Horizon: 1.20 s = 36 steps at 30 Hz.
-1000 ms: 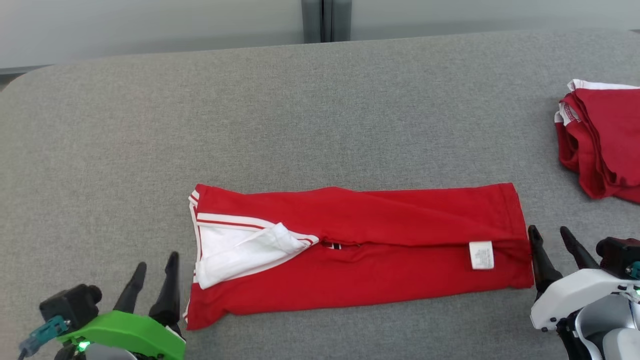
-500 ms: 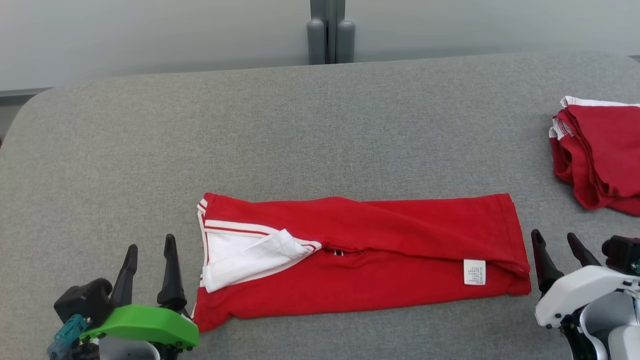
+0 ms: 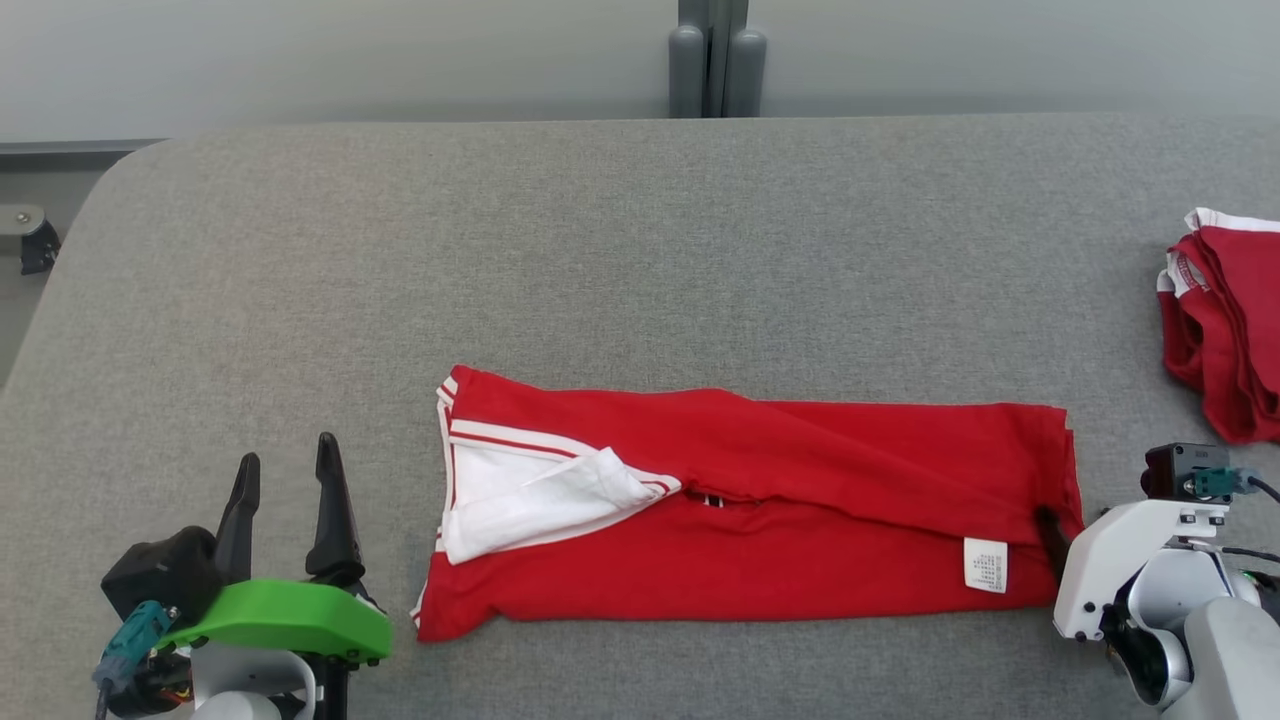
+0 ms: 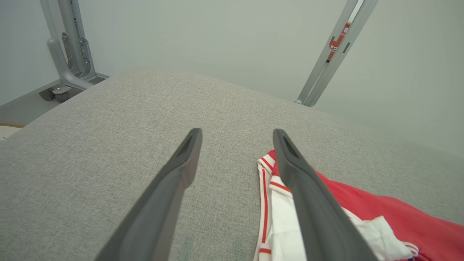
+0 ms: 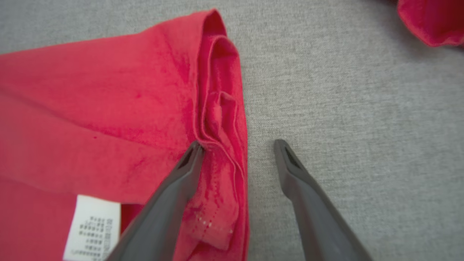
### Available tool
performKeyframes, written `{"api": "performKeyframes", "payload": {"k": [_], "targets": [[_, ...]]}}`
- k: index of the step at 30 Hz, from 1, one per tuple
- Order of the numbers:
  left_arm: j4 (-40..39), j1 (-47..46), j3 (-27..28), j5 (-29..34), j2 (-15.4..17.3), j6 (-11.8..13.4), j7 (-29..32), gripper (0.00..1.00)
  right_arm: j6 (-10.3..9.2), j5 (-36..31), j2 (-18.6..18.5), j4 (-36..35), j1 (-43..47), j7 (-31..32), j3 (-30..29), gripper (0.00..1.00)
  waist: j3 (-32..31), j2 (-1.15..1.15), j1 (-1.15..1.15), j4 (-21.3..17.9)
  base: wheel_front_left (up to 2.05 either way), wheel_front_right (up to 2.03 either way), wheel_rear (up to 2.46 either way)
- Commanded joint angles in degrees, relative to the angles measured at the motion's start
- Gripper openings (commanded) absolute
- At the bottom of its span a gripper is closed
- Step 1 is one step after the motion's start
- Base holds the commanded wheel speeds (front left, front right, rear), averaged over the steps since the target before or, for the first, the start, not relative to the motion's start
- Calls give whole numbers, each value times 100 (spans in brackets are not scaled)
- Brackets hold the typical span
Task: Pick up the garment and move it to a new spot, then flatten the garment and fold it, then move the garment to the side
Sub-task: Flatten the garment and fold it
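While the left claw [image 4: 236, 131] hangs spread, the right claw [image 5: 238, 145], spread seemingly astride the red shirt [image 3: 800, 500] hem, should pinch every layer.

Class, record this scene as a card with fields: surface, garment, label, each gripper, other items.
surface: grey fabric-covered table
garment: red with white trim, folded into a long strip, lying flat
label: white tag near the garment's right end
left gripper: open, empty, beside the garment's left end, not touching
right gripper: open, astride the right edge, one finger over cloth, the other over bare table
other items: red garment pile at far right
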Motion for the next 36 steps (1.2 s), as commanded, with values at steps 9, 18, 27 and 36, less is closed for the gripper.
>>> {"api": "performKeyframes", "payload": {"k": [9, 18, 27, 36], "targets": [[39, -127, 41, -61, 55, 18, -72, 100, -1, 442, -136, 402, -173, 275, 264, 0, 37, 0, 0, -44, 0, 0, 0], [39, -212, -23, -98, -43, 20, -91, 100, -9, 941, -507, 137, -247, 32, -48, 0, 171, 0, 0, -309, 0, 0, 0], [199, -338, -145, -83, -125, -40, -139, 100, -3, 1343, -646, -679, 84, 165, -186, 0, 151, 0, 0, -493, 0, 0, 0], [358, -359, -209, -121, -163, -79, -170, 100, 0, 2100, -220, -2323, 507, 761, 523, 0, 10, 0, 0, -382, 0, 0, 0]]}}
